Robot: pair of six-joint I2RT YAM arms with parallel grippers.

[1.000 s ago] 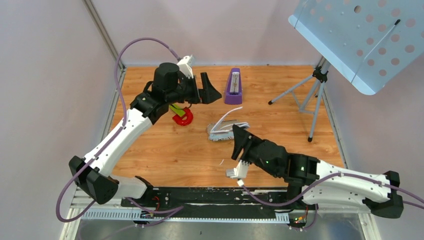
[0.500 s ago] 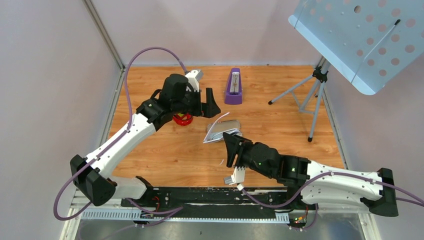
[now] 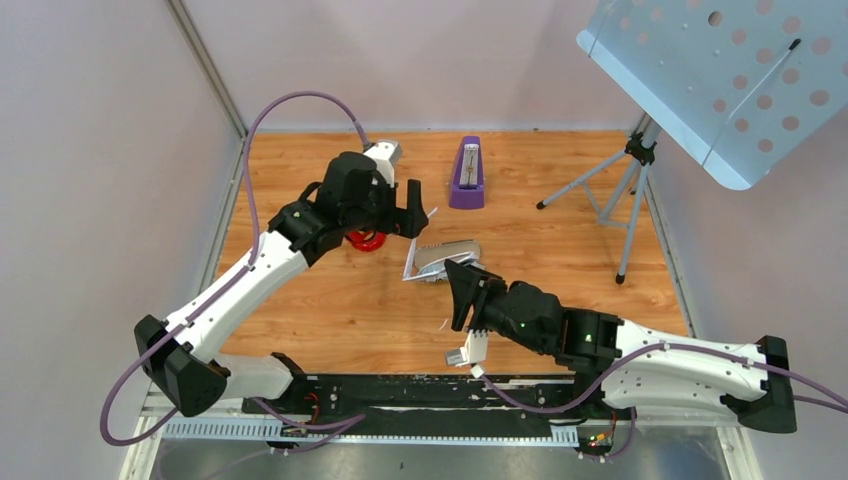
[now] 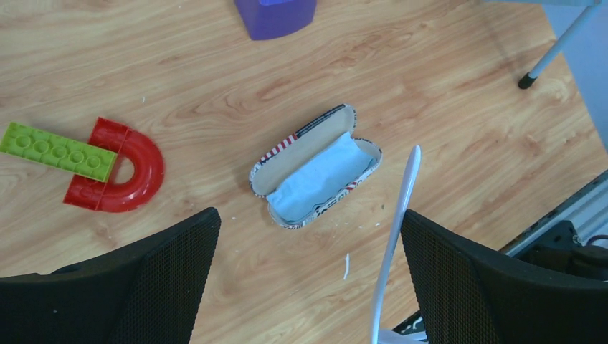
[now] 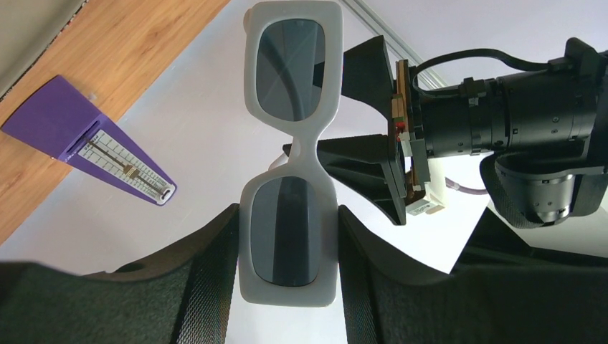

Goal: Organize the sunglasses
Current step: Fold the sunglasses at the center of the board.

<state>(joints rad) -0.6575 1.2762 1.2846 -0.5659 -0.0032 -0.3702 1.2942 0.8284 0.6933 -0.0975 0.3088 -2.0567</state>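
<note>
The sunglasses (image 5: 290,154), white frame with dark lenses, stand up between my right gripper's (image 5: 287,222) fingers, which are shut on one lens end. In the top view the sunglasses (image 3: 443,256) are held in the air above the table's middle by the right gripper (image 3: 460,285). My left gripper (image 3: 412,213) is open just left of them. In the left wrist view one thin white arm (image 4: 399,222) runs just inside the left gripper's (image 4: 308,236) right finger, not clamped. The stars-and-stripes case (image 4: 315,166) lies open on the table with the light blue cloth (image 4: 315,175) in it.
A purple metronome (image 3: 466,175) stands at the back. A red arch block (image 4: 118,172) and a green brick (image 4: 57,150) lie left of the case. A music stand's tripod (image 3: 620,190) stands at the right. A small white scrap (image 4: 346,265) lies near the case.
My left gripper has come down, close to the sunglasses. My right gripper has shifted left with the sunglasses, turning them up toward the left gripper.
</note>
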